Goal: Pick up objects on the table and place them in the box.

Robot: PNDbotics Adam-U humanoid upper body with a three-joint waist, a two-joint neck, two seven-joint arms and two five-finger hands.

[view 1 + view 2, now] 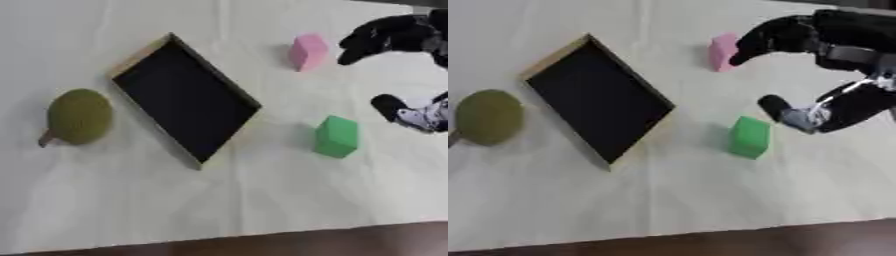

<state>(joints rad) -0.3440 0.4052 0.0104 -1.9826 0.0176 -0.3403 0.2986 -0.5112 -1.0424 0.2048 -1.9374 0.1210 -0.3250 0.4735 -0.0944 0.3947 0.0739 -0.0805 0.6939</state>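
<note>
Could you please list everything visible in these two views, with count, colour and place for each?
box: one, black inside with a light wooden rim, left of centre on the table, set at an angle, nothing in it.
pink block: one, pink, far side of the table, right of the box.
green block: one, green, nearer than the pink block, right of the box.
round olive-green object: one, olive green with a short brownish stub at its lower left, left of the box.
table: one, covered in white, with a dark brown near edge.
right hand: one, black with silver parts, at the upper right, fingers and thumb spread, above the blocks, holding nothing.
</note>
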